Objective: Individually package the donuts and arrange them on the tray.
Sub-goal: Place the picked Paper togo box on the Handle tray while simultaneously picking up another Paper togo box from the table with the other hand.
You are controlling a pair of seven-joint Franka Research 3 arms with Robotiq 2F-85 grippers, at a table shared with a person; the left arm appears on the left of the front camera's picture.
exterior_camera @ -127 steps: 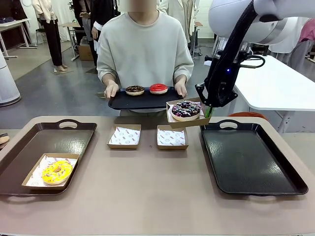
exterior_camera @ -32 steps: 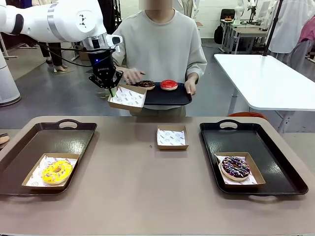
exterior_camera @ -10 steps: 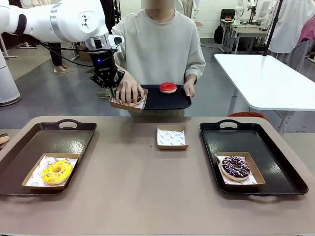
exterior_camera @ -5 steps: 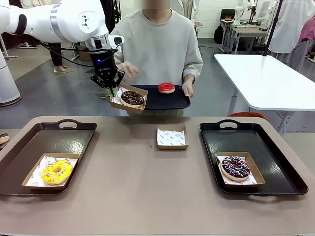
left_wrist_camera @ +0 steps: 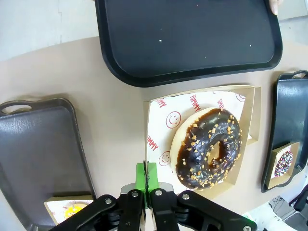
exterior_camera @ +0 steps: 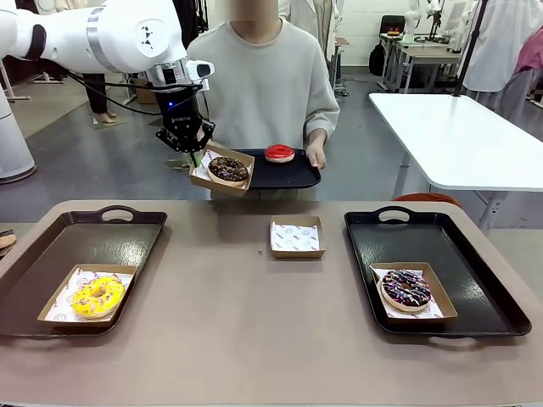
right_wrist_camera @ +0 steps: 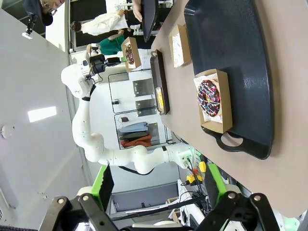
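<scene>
My left gripper [exterior_camera: 194,158] is shut on the left edge of a brown cardboard box [exterior_camera: 222,170] held in the air beyond the table's far edge. A chocolate-brown donut [exterior_camera: 227,169] lies in it on printed paper. In the left wrist view the green fingertips [left_wrist_camera: 148,174] pinch the box [left_wrist_camera: 159,144] rim beside the donut [left_wrist_camera: 209,147]. The person holds a black tray [exterior_camera: 293,174] carrying the red donut [exterior_camera: 279,153]. The yellow donut [exterior_camera: 97,297] sits boxed on the left tray [exterior_camera: 51,254]. The sprinkled donut [exterior_camera: 405,289] sits boxed on the right tray [exterior_camera: 475,280]. My right gripper [right_wrist_camera: 159,192] is open, above the table.
An empty paper-lined box [exterior_camera: 296,236] stands at the table's middle, toward the far edge. The left tray and right tray each have bare room behind their boxes. A white table [exterior_camera: 467,144] stands at the back right.
The person's hand, raised above the held box a second ago, has drawn back and left the chocolate donut in it. The person's tray with the red donut shifted slightly left.
</scene>
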